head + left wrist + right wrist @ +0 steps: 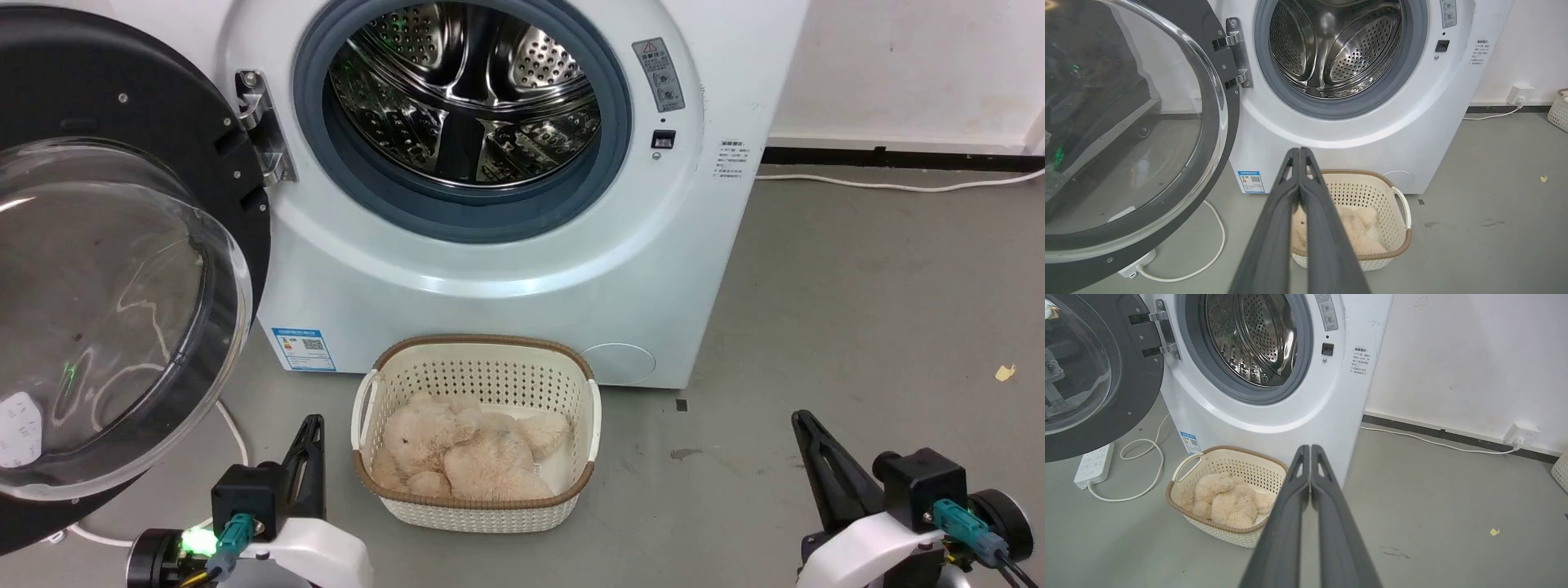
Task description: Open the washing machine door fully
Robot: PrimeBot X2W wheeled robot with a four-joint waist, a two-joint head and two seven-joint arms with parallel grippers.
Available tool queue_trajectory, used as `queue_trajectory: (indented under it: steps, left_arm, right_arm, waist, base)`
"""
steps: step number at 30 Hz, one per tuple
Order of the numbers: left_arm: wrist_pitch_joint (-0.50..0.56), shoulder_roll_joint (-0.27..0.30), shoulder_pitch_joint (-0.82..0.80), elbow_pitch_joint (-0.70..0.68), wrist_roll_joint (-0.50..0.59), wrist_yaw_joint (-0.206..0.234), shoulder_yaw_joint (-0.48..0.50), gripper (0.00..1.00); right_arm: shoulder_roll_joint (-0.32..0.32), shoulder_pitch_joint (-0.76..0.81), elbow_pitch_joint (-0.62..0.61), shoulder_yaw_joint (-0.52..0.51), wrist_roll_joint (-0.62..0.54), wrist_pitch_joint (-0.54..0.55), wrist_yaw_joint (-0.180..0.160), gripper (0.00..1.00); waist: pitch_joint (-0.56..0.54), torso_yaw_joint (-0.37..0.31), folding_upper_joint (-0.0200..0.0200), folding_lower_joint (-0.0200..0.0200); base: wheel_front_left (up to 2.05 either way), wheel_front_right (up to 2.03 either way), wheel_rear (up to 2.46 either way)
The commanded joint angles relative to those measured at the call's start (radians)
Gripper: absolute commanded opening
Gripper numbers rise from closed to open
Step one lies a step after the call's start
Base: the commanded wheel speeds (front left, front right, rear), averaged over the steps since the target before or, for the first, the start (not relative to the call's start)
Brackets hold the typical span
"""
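The white washing machine point(506, 269) faces me with its steel drum point(465, 90) exposed inside a grey gasket. The washing machine door point(114, 269), black-rimmed with a bulging glass bowl, hangs swung out wide on its hinge point(263, 126) at the left. It also fills the left of the left wrist view, door point(1126, 134), and the top left of the right wrist view, door point(1094, 375). My left gripper point(312, 425) is shut and empty at the lower left, just right of the door's glass. My right gripper point(802, 420) is shut and empty at the lower right, over bare floor.
A cream perforated basket point(478, 371) with a beige plush toy point(465, 457) sits on the floor in front of the washer. A white power strip point(1094, 465) and its cable point(1143, 457) lie under the door. Another cable point(898, 184) runs along the wall.
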Motion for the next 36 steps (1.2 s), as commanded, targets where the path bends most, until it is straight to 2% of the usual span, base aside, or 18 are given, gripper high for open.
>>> queue_trajectory:
  steps: [1,36]
  left_arm:
    - [0.000,-0.001,-0.015,-0.004,0.003,-0.005,0.002,0.00]
    - [0.000,-0.001,-0.015,-0.004,0.003,-0.005,0.002,0.00]
  right_arm:
    - [0.001,-0.012,-0.005,0.000,-0.008,0.001,0.001,0.00]
    - [0.001,-0.012,-0.005,0.000,-0.008,0.001,0.001,0.00]
  waist:
    - [0.000,0.000,0.0000,-0.0001]
    - [0.000,0.000,0.0000,-0.0001]
  base:
    - [0.00,0.00,0.00]
    - [0.00,0.00,0.00]
